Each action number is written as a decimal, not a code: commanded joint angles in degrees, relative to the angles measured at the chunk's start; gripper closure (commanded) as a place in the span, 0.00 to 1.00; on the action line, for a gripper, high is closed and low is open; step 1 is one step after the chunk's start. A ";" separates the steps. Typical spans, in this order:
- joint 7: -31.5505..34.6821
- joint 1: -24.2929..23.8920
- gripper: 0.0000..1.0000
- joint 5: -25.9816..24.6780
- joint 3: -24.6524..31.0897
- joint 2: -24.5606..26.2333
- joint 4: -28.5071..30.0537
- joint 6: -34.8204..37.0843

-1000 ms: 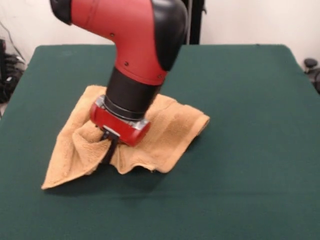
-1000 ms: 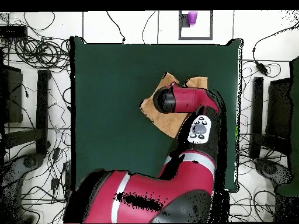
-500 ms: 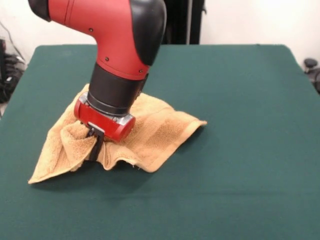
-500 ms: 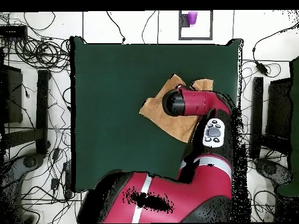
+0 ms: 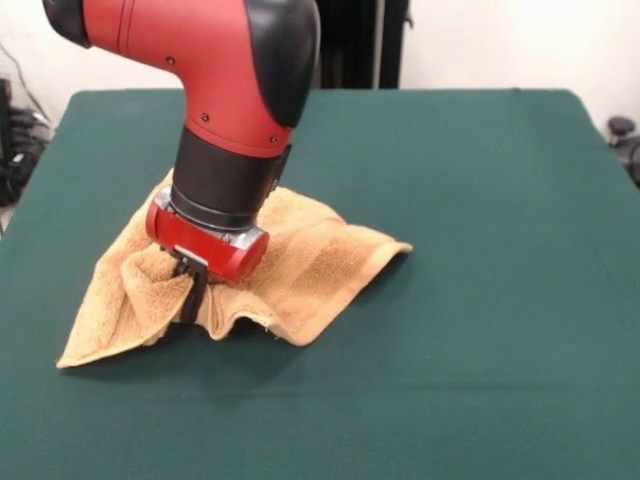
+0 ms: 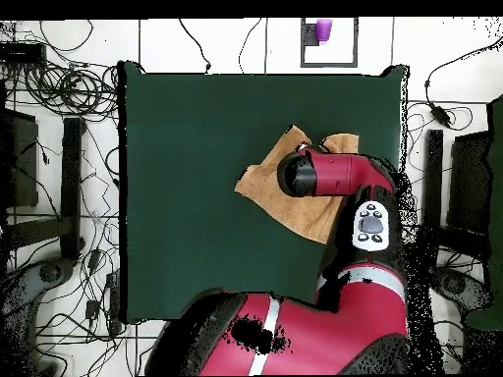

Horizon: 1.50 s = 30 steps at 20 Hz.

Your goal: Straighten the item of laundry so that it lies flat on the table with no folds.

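The orange-tan fluffy terry-cloth towel (image 5: 300,265) lies bunched on the dark green felt surface (image 5: 480,300), toward its left side in the front view. The red and black arm's gripper (image 5: 190,300) has its black fingers (image 5: 192,292) clamped on a raised ridge of cloth. Judging by the folds and ripples along the near edge, the flattening is only partly done; most of the spreading remains.

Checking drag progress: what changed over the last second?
The gripper, pinching a ridge of the orange-tan terry towel, moved toward the front view's left, dragging the towel across the dark green felt table. The grip held throughout; the towel stays creased.
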 commanded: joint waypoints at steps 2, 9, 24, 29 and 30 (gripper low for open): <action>-7.22 -0.50 1.00 -4.12 9.90 0.28 6.05 -0.96; -5.26 -0.66 0.00 -6.12 10.22 0.27 6.06 -2.14; -5.06 -1.34 0.00 -6.62 10.76 -1.05 7.61 -1.59; -6.15 -2.18 0.00 -6.67 11.85 -2.88 9.35 -0.43; -6.76 -2.64 0.00 -6.66 12.56 -3.83 10.21 -0.15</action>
